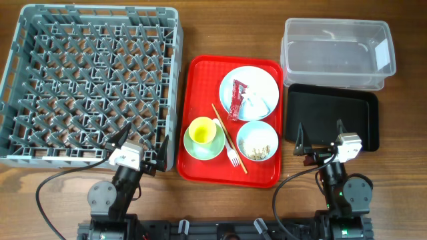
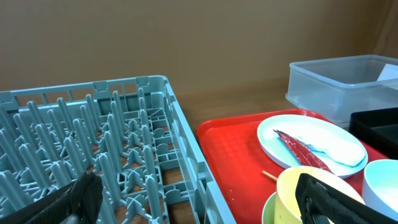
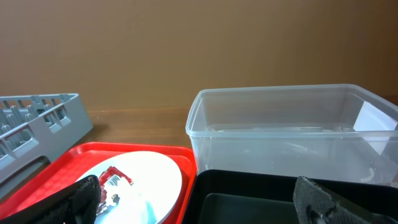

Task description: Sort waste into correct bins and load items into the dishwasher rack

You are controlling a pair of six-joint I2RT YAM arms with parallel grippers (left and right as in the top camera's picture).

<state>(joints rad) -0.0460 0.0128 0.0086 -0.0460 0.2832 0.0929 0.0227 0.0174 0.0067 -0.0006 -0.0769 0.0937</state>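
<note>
The grey dishwasher rack is at the left. On the light blue plate lie the red wrapper and white tissue. The yellow cup stands on the green saucer. The blue bowl holds rice scraps. Chopsticks and white fork lie between them. The clear tub and black tray are at the right. My left gripper is open over the rack's near right corner. My right gripper is open over the black tray's near edge.
The dishes all sit on a flat red tray between the rack and the bins. Bare wooden table lies along the front edge around both arm bases. Cables run from each arm across the front of the table.
</note>
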